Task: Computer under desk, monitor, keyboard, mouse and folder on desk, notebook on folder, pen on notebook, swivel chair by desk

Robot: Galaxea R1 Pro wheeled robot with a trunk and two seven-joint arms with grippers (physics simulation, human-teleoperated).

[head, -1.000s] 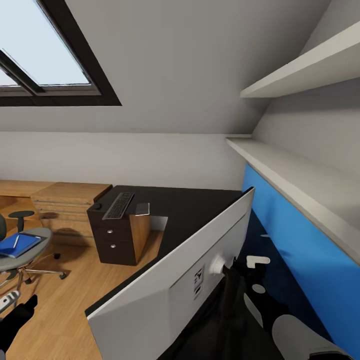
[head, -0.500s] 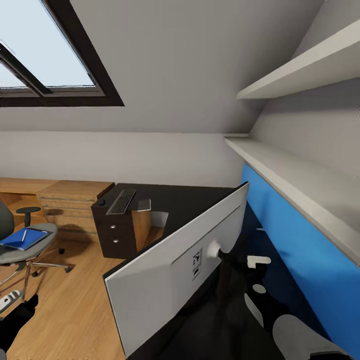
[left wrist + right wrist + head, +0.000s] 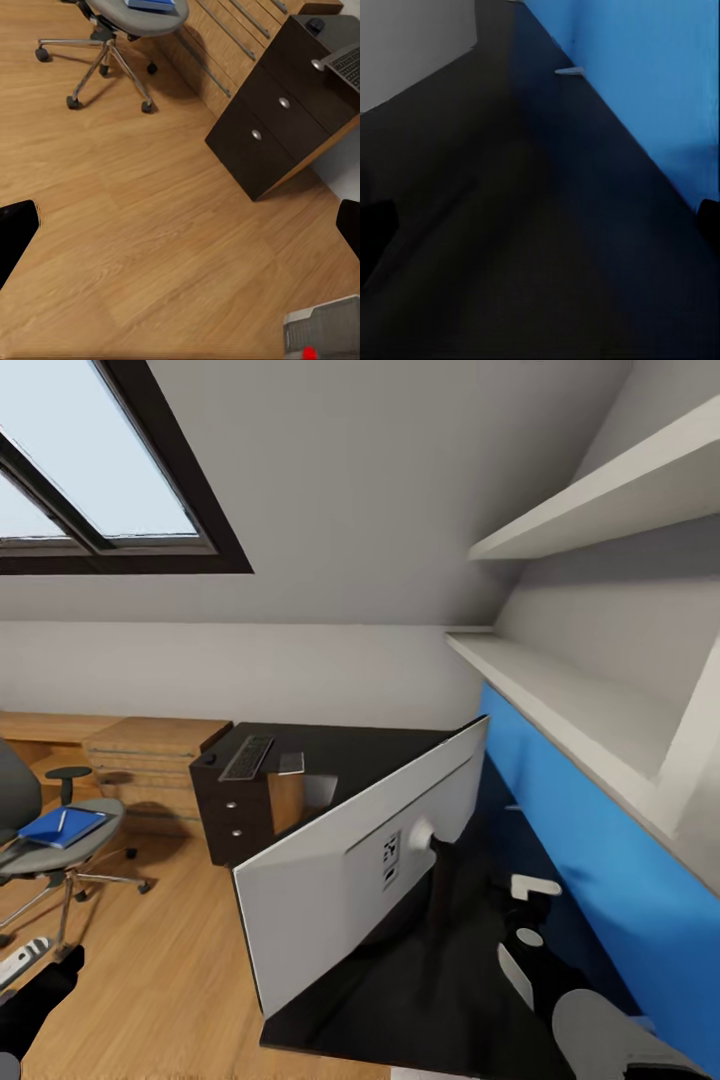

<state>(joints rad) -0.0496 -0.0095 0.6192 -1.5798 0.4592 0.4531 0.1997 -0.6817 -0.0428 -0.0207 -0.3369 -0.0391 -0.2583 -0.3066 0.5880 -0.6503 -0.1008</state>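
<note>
Monitor (image 3: 350, 880) at frame centre on desk (image 3: 370, 760), back to camera: judged top-heavy, fragile, best gripped by its edges or stand; left gripper (image 3: 180, 225) spread wide, right gripper's state unclear.

Daylight pours through the skylight (image 3: 95, 490), washing the grey walls evenly and leaving soft, faint shadows under the swivel chair (image 3: 55, 840) on the wood floor (image 3: 150, 225). The glossy black desk (image 3: 525, 225) renders dim and murky in the right wrist view. Renders look slightly soft, with jagged edges.
</note>
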